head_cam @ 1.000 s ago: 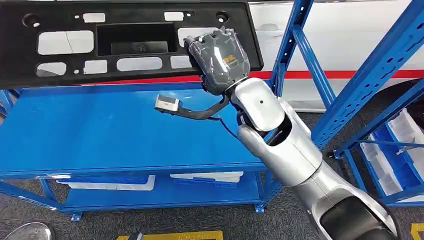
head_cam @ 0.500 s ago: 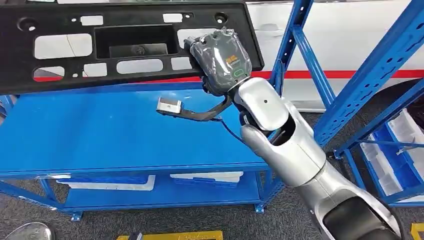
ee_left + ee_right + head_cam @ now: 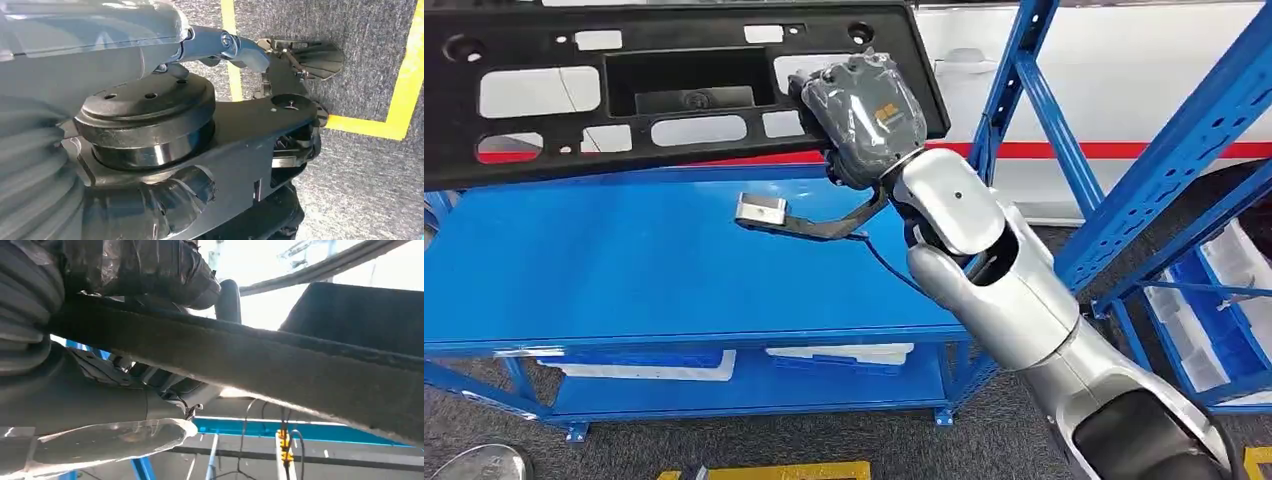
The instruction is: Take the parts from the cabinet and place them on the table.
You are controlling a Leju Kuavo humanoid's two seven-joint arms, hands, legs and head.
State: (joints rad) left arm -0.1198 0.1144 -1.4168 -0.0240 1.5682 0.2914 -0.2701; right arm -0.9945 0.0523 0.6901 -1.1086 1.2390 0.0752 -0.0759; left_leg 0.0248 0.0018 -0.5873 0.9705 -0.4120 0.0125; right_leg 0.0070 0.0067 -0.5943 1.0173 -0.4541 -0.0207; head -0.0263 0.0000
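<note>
Gripping at one end, the black panel (image 3: 674, 90) is held by the right hand (image 3: 864, 115), fingers clamped on its edge, raised above the blue shelf (image 3: 624, 270) so clearance is kept for carrying.

The head view looks forward and down from high on the body, over the right arm to the right hand (image 3: 864, 118) gripping the black panel (image 3: 674, 90) above the blue shelf (image 3: 624, 260) just beyond the hand. The right wrist view sits close behind that right hand (image 3: 125, 270) and looks up along the black panel (image 3: 250, 365) edge it grips, a part both views share. The left wrist view faces down, near the grey carpet (image 3: 370, 190) with yellow floor tape (image 3: 405, 75).
</note>
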